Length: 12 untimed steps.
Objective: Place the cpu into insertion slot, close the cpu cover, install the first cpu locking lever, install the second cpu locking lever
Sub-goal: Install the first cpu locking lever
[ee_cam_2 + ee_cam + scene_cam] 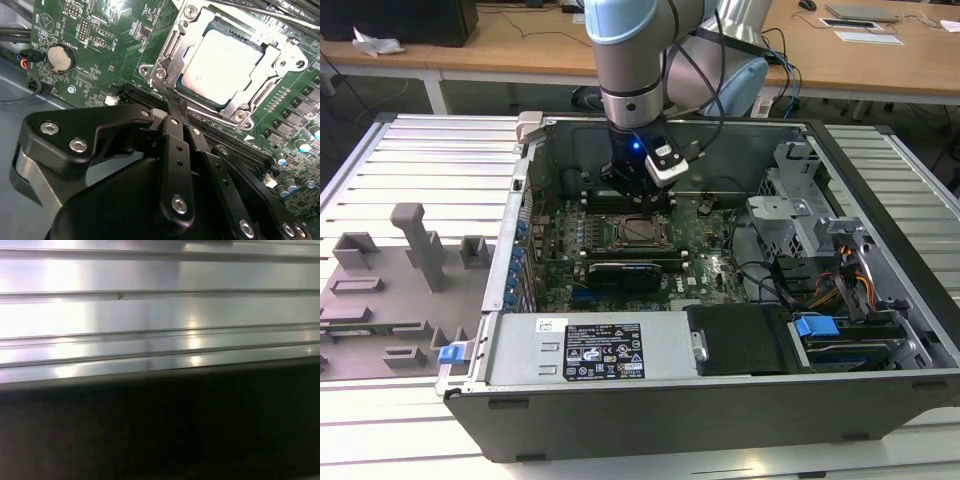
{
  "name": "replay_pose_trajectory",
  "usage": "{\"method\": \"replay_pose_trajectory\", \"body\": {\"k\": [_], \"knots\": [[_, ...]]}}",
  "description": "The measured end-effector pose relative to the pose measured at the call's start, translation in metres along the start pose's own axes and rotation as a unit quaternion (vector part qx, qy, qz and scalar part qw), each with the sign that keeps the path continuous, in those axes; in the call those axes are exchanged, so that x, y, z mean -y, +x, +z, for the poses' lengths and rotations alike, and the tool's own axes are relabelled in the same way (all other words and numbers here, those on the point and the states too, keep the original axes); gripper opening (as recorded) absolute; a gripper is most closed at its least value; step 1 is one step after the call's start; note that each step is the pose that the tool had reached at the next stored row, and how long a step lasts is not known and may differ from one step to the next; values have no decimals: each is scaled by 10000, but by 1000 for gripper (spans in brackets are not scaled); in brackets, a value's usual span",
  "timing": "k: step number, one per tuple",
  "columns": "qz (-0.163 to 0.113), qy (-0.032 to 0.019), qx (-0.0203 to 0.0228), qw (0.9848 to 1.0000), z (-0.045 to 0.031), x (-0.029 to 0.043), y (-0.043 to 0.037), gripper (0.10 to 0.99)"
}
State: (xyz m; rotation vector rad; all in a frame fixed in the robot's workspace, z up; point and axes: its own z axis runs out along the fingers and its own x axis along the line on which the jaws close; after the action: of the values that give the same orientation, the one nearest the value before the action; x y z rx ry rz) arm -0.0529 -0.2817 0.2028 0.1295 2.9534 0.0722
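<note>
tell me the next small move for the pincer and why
Probably a short advance toward the socket's near edge to start locking it down: the cpu already sits framed by the lowered cpu cover, and the pincer, tips together, hangs just short of that edge.

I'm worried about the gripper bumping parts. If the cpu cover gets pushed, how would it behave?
The cpu cover looks like thin sheet metal, so probably stiff but bendable under a hard sideways shove. It lies flat over the cpu, so a downward push likely just seats it. Its shiny finish may let the gripper slip.
</note>
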Motion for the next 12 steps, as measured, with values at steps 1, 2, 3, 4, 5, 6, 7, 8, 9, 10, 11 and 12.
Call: {"method": "replay_pose_trajectory", "body": {"k": [1, 2, 3, 4, 5, 6, 7, 8, 9, 10, 11, 12], "knots": [[0, 1, -1, 10000, 8, 8, 2, 106], [0, 2, -3, 10000, 12, 11, 3, 106], [0, 3, -3, 10000, 18, 15, 4, 106], [0, 2, -3, 10000, 25, 18, 5, 106], [0, 1, -2, 10000, 29, 21, 5, 106], [1, 1, -1, 10000, 31, 21, 5, 106], [1, -2, -1, 10000, 32, 21, 5, 106], [1, -6, 5, 10000, 36, 20, 3, 106], [1, -5, 3, 10000, 36, 20, 4, 106], [0, -1, 0, 10000, 29, 21, 4, 106], [0, 2, -1, 10000, 24, 22, 3, 106], [0, 1, 0, 10000, 19, 21, 2, 106]]}}
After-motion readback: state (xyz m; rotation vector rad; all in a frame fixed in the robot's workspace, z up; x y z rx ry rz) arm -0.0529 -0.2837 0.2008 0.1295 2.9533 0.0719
